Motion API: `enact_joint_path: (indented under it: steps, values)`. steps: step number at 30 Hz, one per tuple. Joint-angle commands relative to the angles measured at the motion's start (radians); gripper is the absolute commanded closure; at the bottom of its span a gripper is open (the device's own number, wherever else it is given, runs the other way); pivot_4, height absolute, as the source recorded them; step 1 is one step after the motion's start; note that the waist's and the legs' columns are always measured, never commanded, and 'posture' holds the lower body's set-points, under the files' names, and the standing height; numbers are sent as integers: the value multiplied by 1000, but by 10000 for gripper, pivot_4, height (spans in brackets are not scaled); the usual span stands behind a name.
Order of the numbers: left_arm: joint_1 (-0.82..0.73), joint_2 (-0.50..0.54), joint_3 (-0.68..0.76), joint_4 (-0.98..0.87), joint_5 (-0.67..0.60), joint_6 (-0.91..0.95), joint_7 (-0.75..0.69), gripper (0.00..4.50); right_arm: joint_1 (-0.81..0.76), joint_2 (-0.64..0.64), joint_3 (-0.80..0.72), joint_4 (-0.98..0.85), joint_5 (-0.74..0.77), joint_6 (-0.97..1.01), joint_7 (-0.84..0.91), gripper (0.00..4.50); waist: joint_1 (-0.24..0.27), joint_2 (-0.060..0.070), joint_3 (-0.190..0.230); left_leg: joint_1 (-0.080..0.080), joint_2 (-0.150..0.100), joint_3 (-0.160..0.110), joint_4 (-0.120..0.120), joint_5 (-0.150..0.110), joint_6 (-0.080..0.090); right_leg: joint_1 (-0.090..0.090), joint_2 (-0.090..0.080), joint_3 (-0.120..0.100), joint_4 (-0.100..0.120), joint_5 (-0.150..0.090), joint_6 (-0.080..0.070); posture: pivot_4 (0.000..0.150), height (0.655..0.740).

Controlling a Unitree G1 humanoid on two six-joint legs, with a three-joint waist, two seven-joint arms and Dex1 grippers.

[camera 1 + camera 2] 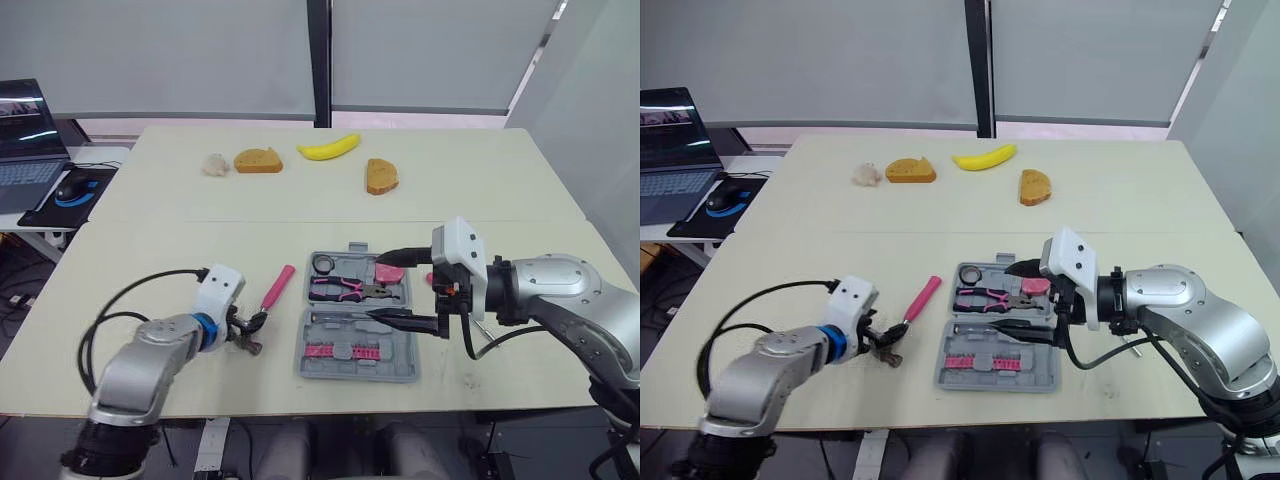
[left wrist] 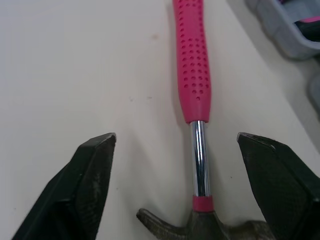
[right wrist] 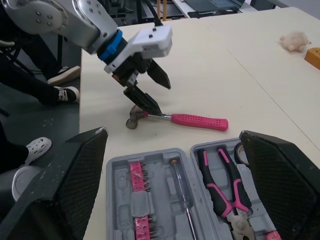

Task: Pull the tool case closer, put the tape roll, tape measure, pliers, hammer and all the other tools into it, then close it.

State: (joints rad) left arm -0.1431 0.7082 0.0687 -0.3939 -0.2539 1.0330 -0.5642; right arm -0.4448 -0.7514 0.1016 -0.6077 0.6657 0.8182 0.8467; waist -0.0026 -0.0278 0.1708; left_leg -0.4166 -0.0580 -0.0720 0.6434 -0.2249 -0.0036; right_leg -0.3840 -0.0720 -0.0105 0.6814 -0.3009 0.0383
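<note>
The grey tool case [image 1: 400, 372] lies open near the table's front edge. In it are a tape roll [image 1: 323, 263], pink-handled pliers [image 1: 340, 288], a pink tape measure [image 1: 390, 273], a screwdriver [image 3: 182, 195] and pink bits [image 1: 338, 351]. A hammer [image 1: 277, 288] with a pink handle lies on the table just left of the case. Its head [image 3: 134, 121] points toward the front edge. My left gripper [image 2: 177, 140] is open, one finger on each side of the hammer's steel neck by the head. My right gripper [image 1: 378, 287] hangs open over the case's right side, holding nothing.
At the back of the table lie a banana [image 1: 328, 147], two pieces of bread [image 1: 258, 160] [image 1: 381, 176] and a small white lump [image 1: 215, 164]. A laptop [image 1: 25, 140] and a mouse [image 1: 75, 187] sit on a side desk to the left.
</note>
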Motion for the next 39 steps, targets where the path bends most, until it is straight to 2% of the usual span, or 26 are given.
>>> enact_joint_path:
  steps: [1, 3, 5, 7, 9, 12, 17, 21, 25, 29, 36, 39]
  values:
    - [-65, 131, 42, 3, -55, -127, -183, 300, -20, 22, 8, -11, -10, -27, -6, 0, 0, 0, 0, 0, 0, 0, 0, 0, 0, 0, 0, 0, 0, 0, 0, 1500, 7400]
    - [-99, 264, -12, 67, -29, -286, -355, 300, -26, 32, 23, -7, -25, -36, -2, 0, 0, 0, 1, -1, 0, 0, 0, 0, 0, 0, 0, 0, -1, 0, 0, 1500, 7400]
    - [-127, 406, -110, 158, 73, -582, -543, 300, -31, 36, 35, -1, -40, -46, 2, 0, 0, 0, 1, 0, 0, 0, 0, 0, 0, -1, 0, 0, -1, 0, 0, 1500, 7400]
    - [-187, 479, -205, 269, 182, -921, -677, 300, -35, 43, 41, 3, -45, -52, -1, 0, 1, 3, 2, 0, -1, 2, -2, 0, 0, -1, -1, 1, -2, 0, -1, 1500, 7400]
    - [-287, 479, -293, 398, 271, -1216, -761, 300, -33, 50, 46, 6, -51, -57, -3, 0, 4, 3, 2, 0, -1, 3, -2, 0, 0, -1, -2, 1, -2, 0, -1, 1500, 7400]
    - [-463, 404, -422, 621, 407, -1611, -806, 300, -28, 57, 48, 9, -65, -62, -4, 0, 9, 3, 2, -2, -1, 2, -2, 0, 0, -1, -2, 0, -2, 0, -1, 1500, 7400]
    - [-663, 264, -563, 897, 574, -2012, -765, 300, -14, 53, 36, -14, -63, -47, -23, 0, 4, 2, 3, -4, -1, 2, 1, 0, 1, -2, -1, -1, -2, 1, 0, 1500, 7400]
    - [-758, 194, -637, 1061, 718, -2212, -669, 300, 1, 45, 25, -40, -51, -26, -43, 0, -4, 1, 3, -5, -1, 2, 1, 0, 1, -2, 1, -2, -1, 1, 0, 1500, 7400]
    - [-815, 153, -691, 1152, 824, -2333, -580, 300, 7, 39, 18, -58, -45, -8, -60, 0, -18, 1, 3, -4, -1, 2, 1, 0, 1, -3, 2, -3, 0, 0, 0, 1500, 7400]
    - [-851, 130, -735, 1193, 985, -2378, -480, 300, 7, 40, 17, -75, -40, 9, -77, 0, -24, 1, 3, -4, -1, 2, 1, 0, 1, -3, 3, -3, 1, 0, 1, 1500, 7400]
    - [-877, 78, -803, 1237, 1192, -2375, -278, 300, 25, 43, 11, -108, -29, 40, -112, 0, -24, 1, 3, -4, -1, 2, 2, 0, 1, -3, 6, -3, 1, 0, 1, 1500, 7400]
    - [-874, 62, -832, 1240, 1236, -2383, -224, 6201, 38, 34, 4, -125, -24, 52, -121, 0, -24, 1, 3, -4, -1, 2, 2, 0, 1, -3, 6, -3, 2, 0, 1, 1500, 7400]
